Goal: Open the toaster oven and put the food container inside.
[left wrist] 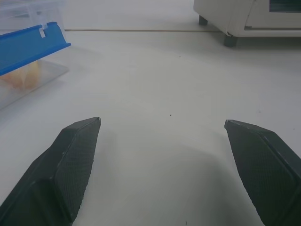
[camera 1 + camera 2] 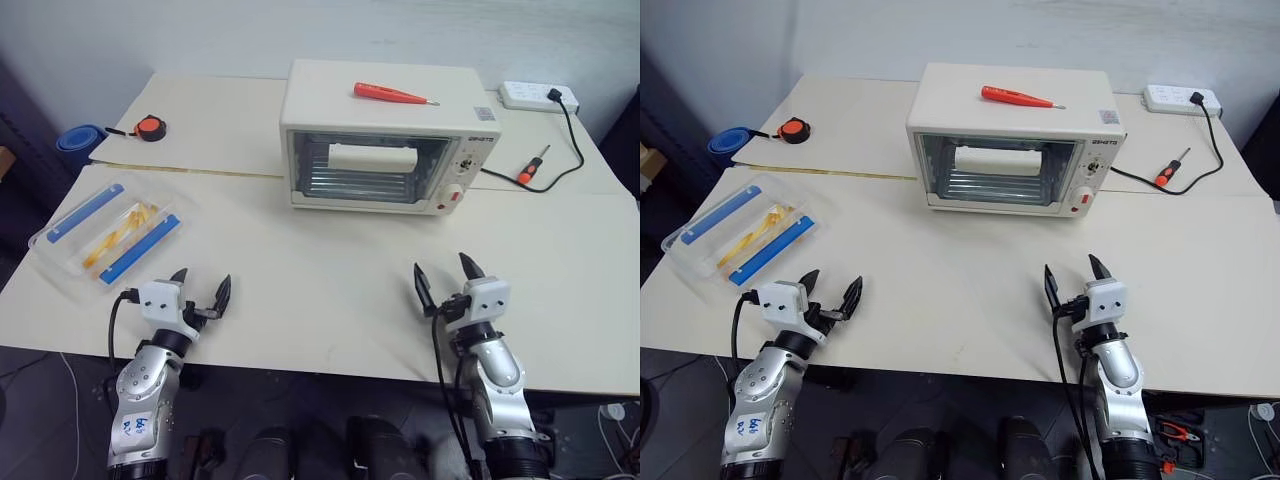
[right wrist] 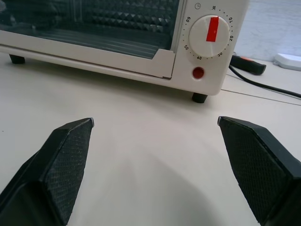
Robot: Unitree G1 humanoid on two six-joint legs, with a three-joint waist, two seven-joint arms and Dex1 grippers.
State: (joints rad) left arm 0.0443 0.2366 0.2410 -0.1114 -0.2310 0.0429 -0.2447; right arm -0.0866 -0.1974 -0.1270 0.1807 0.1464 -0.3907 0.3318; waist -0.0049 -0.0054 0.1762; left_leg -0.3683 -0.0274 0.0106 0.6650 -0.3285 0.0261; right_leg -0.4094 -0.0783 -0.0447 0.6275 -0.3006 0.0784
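Both grippers, left gripper (image 2: 202,287) and right gripper (image 2: 445,272), hover wide open and empty, toaster oven (image 2: 390,137) shut, so next comes pulling its handle (image 2: 373,157) down.

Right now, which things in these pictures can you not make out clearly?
- toaster oven: its inside behind the glass is blurred by reflections in the head views; both wrist views cut it at the edge.
- food container: the sticks inside are too small to identify.
- blue tub: partly hidden behind the table corner.
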